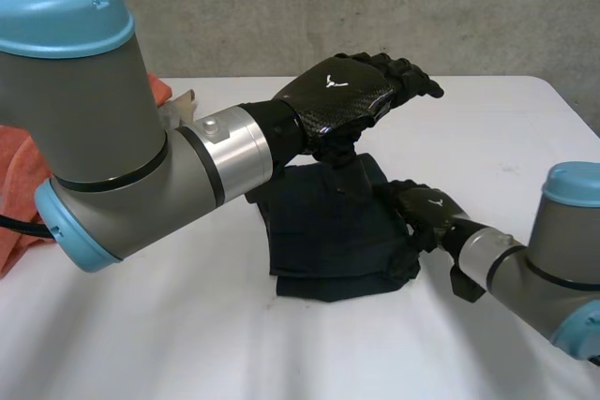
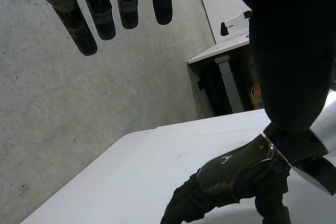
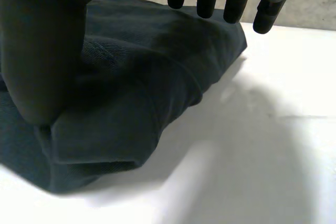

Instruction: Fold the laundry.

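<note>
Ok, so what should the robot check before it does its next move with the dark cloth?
1. Left hand clear of the dark cloth: ok, it is raised above the cloth with straight fingers and holds nothing.
2. Right hand in place: ok, it is at the cloth's right edge with straight fingers.
3. Cloth folded: ok, the right wrist view shows stacked layers.
4. Cloth on the white table: ok.
5. Orange cloth out of the way: ok, it lies apart, behind the left arm.
6. Far edges lined up: cannot tell, the left arm hides them.
</note>
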Available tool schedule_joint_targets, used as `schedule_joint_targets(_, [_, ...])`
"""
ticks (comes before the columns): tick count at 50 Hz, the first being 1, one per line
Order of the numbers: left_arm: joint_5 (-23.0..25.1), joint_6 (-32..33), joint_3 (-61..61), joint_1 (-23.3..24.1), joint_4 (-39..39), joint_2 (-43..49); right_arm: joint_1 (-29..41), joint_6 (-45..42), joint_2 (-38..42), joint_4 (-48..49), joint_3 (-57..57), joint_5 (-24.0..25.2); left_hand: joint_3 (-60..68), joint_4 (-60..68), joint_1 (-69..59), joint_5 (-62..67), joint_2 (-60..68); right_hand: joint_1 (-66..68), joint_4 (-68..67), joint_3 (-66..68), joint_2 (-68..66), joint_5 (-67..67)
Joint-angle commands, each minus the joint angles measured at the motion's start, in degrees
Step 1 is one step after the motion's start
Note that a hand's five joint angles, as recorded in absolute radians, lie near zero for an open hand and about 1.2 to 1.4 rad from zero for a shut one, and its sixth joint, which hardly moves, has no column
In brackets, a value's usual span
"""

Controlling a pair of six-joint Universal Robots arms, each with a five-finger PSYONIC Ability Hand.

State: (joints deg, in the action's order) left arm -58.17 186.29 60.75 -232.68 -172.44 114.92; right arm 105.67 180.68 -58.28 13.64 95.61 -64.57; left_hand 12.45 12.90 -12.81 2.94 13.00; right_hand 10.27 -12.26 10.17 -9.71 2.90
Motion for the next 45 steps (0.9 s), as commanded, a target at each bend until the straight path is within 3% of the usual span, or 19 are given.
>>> schedule_joint_targets(1, [0.0, 0.0, 0.4, -0.2, 0.0, 0.1, 3.1, -0.6, 5.5, -0.2, -5.3, -2.4, 4.0, 3.5, -3.6, 3.5, 3.4, 9.9, -7.9, 10.0, -10.4, 7.2])
schedule_joint_targets(3, [0.0, 0.0, 0.4, -0.2, 0.0, 0.2, 3.2, -0.6, 6.8, -0.5, -6.7, -2.6, 4.0, 3.5, -3.6, 3.5, 3.4, 29.1, -27.1, 29.2, -29.7, 26.5])
schedule_joint_targets(4, [0.0, 0.0, 0.4, -0.2, 0.0, 0.2, 3.2, -0.4, 7.8, -0.7, -8.1, -2.7, 4.0, 3.5, -3.6, 3.5, 3.4, 55.9, -53.9, 56.0, -56.5, 53.3])
schedule_joint_targets(5, [0.0, -0.1, 0.4, -0.2, 0.0, 0.2, 3.2, -0.4, 8.1, -0.9, -8.9, -2.7, 4.0, 3.5, -3.6, 3.5, 3.4, 69.6, -67.6, 69.7, -70.1, 67.0])
schedule_joint_targets(14, [0.0, 0.0, 0.4, -0.4, -0.1, 0.0, 1.0, 0.1, 7.3, 0.5, -14.3, -6.0, 4.0, 3.5, -3.6, 3.5, 3.4, 69.7, -67.7, 69.8, -70.3, 67.1])
schedule_joint_targets(20, [0.0, 0.0, -0.2, -0.1, -0.1, -0.7, -6.3, 0.4, 12.3, 1.0, -25.9, -10.6, 4.2, 3.7, -3.8, 3.7, 3.6, 69.7, -67.7, 69.8, -70.3, 67.1])
schedule_joint_targets(28, [-1.0, 0.0, -0.4, -0.1, -0.2, -1.2, -15.3, 0.2, 26.1, -4.5, -50.5, -15.0, 4.2, 3.7, -3.8, 3.7, 3.6, 69.7, -67.7, 69.8, -70.3, 67.1])
schedule_joint_targets(36, [-1.4, 0.0, -0.4, -0.1, -0.3, -1.4, -23.2, -0.1, 45.7, -19.8, -86.2, -14.9, 4.0, 3.5, -3.6, 3.5, 3.4, 69.7, -67.7, 69.8, -70.3, 67.1])
schedule_joint_targets(44, [-1.4, 0.0, -0.5, 0.0, -0.3, -1.2, -25.3, -0.1, 46.5, -19.9, -86.9, -11.5, 4.0, 3.5, -3.6, 3.5, 3.4, 69.7, -67.7, 69.8, -70.3, 67.1])
schedule_joint_targets(45, [-1.4, 0.0, -0.5, 0.0, -0.3, -1.2, -25.3, -0.1, 46.4, -19.9, -86.7, -11.6, 4.0, 3.5, -3.6, 3.5, 3.4, 53.6, -51.6, 53.7, -54.2, 51.0])
